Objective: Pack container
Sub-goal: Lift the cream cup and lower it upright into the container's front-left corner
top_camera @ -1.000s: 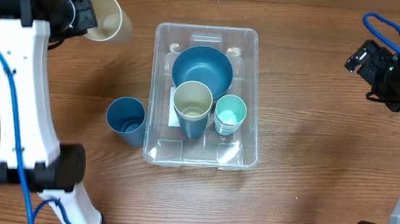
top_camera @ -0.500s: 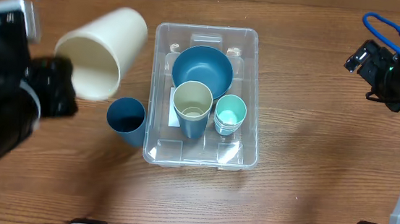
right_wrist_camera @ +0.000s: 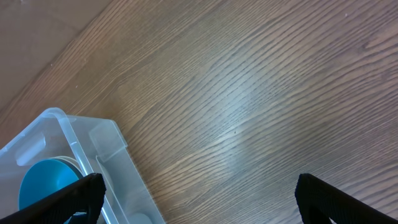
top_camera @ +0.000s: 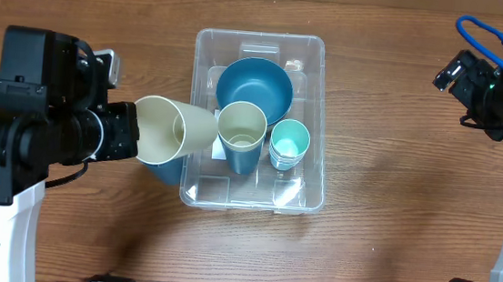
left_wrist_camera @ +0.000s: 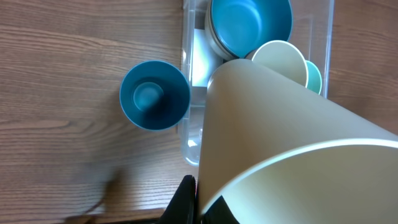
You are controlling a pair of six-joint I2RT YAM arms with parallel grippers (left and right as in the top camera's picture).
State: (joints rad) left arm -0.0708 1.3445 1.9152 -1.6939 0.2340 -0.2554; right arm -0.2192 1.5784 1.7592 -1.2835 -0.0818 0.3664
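The left hand (top_camera: 132, 132) grips a cream cup (top_camera: 176, 131), tipped on its side above the left wall of the clear container (top_camera: 322, 111). The container sits mid-tabletop (top_camera: 391, 217) and holds a blue bowl (top_camera: 254, 88), a pale cup (top_camera: 242, 127) and a teal cup (top_camera: 290, 142). The right hand (right_wrist_camera: 199, 193) hangs off to the right, released, fingers spread.

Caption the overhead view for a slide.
Left gripper holds a cream cup tilted over the container's left rim.

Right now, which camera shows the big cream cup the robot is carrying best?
The overhead view: the cream cup shows whole, tipped sideways at the container's left wall. The left wrist view is so close that the cup fills and overflows the frame. The right wrist view misses it entirely.
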